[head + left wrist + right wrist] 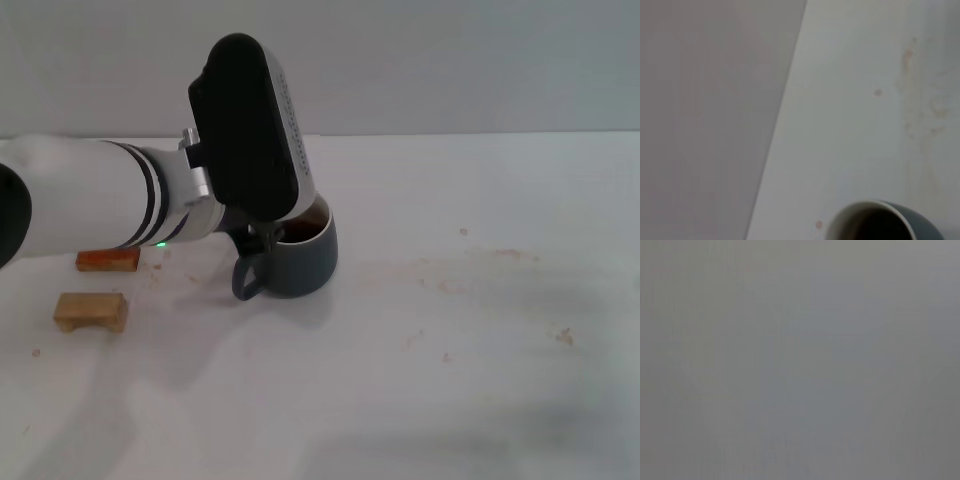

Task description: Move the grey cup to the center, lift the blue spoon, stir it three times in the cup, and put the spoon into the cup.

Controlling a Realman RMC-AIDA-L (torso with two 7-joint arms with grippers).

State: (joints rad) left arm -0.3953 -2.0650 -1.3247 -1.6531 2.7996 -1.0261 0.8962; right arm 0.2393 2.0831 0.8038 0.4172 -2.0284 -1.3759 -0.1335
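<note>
Two small blocks sat at the far left of the head view: an orange-brown block (107, 260) and, below it, a tan block (91, 311), both well apart from the cup. Right of them, reaching in from the left edge, was the left arm, with the left gripper (262, 226) hung over the near rim and handle of the cup (305, 258), just left of frame centre. Could not tell whether clenched, released or grasping anything, as its black housing hid that. Saw dark liquid inside the cup, and caught only an arc of its rim at the bottom edge of the left wrist view. Found no spoon in any view. Further right lay only stained table (470, 330), with no right gripper anywhere. Judged the risks so: dragged by handle or rim, could tip or slop the liquid. With the spoon hidden, could miss the cup on letting go or knock it on the way.
</note>
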